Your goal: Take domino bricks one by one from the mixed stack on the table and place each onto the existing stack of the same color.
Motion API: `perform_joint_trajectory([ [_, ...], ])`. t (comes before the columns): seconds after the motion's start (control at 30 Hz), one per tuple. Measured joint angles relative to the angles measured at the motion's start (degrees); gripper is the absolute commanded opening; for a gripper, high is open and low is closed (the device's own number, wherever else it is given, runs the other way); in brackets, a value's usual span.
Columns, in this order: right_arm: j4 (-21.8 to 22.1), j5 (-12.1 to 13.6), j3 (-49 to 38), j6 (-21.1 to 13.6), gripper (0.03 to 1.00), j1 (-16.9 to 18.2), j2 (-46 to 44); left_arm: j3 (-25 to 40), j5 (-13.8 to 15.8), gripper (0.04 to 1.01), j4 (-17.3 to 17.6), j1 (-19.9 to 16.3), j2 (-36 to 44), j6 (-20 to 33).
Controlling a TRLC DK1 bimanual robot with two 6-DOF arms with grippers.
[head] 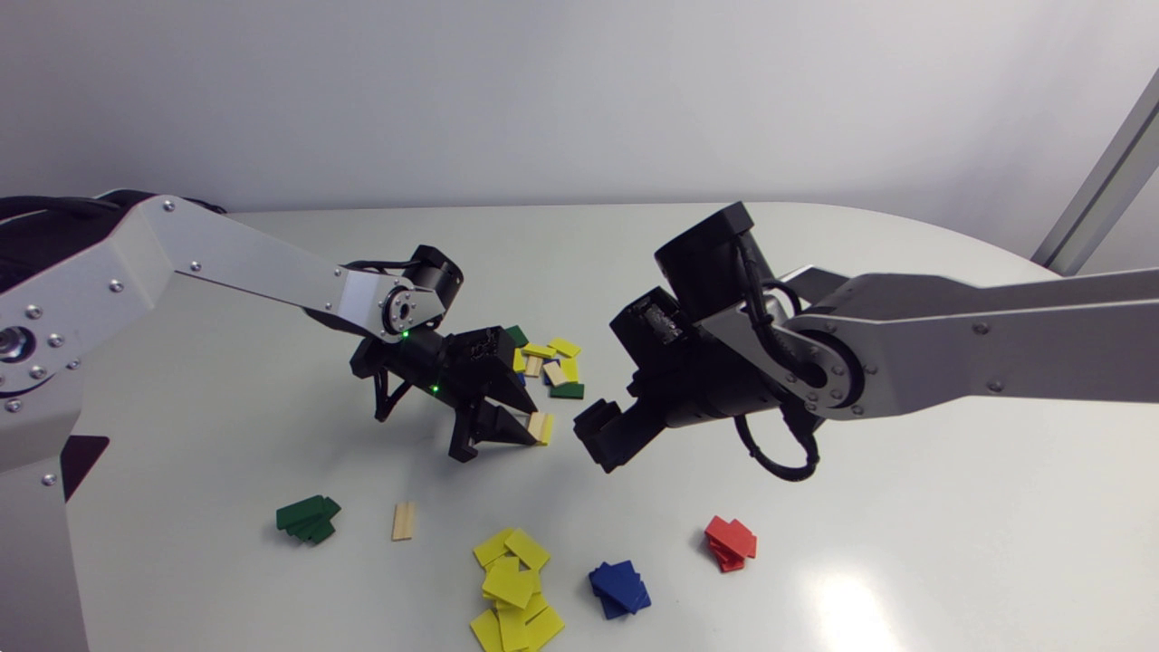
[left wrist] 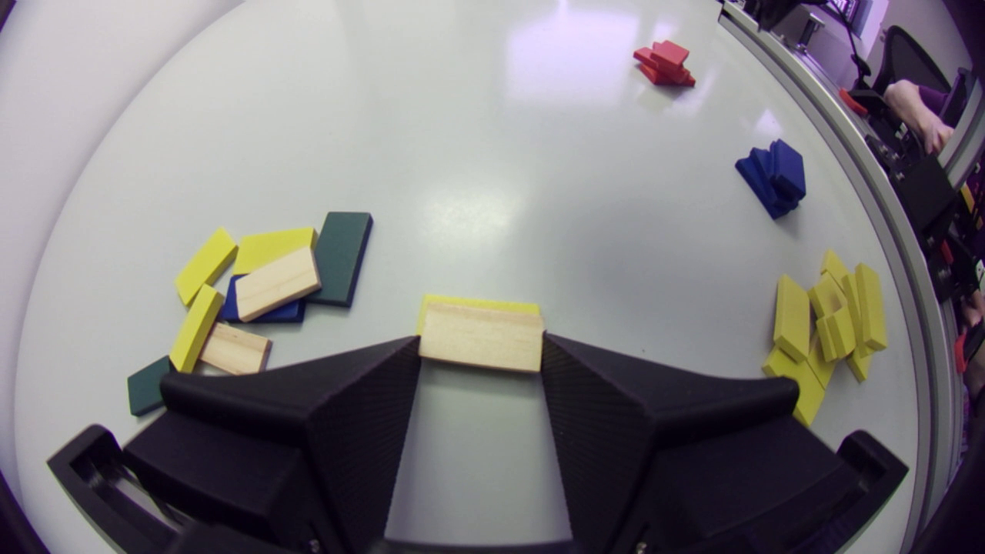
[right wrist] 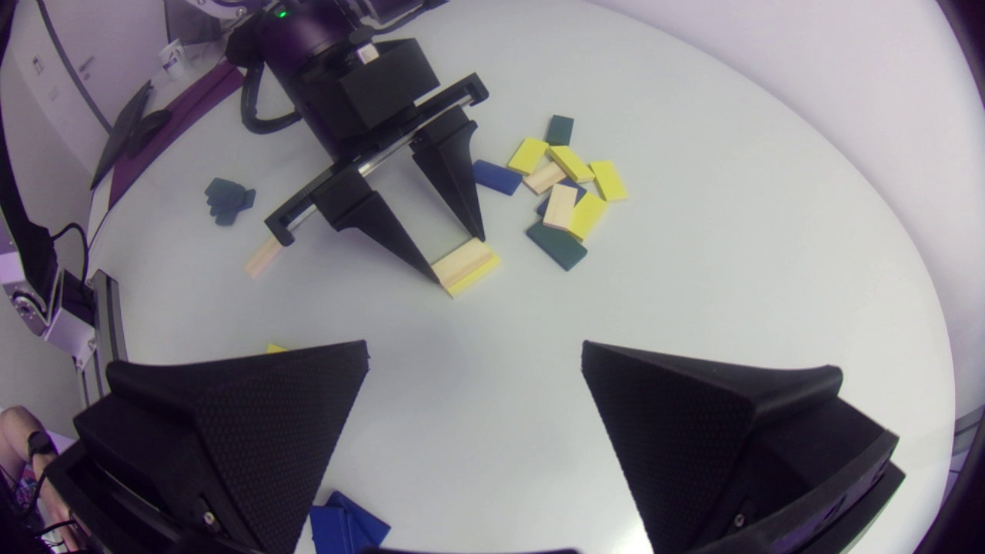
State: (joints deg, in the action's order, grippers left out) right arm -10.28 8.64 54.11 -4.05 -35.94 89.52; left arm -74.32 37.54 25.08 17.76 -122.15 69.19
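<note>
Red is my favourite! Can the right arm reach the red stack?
Probably yes. The fingers of the right arm are open and empty, and bare table lies between them and the red stack.

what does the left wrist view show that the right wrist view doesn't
Only left wrist: the red stack. Only right wrist: the green stack, a lone wooden brick and the open right gripper. Both: the left gripper shut on the held wooden brick with a yellow brick against it, the mixed pile, the blue stack.
</note>
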Motion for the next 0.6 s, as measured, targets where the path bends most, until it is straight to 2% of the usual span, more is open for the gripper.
perform_joint_trajectory([
  [0.6, -0.02, 0.00, 0.00, 0.00, 0.974, -0.04, 0.00, 0.20, -0.02, 0.348, 0.20, -0.02, 2.16, -0.02],
])
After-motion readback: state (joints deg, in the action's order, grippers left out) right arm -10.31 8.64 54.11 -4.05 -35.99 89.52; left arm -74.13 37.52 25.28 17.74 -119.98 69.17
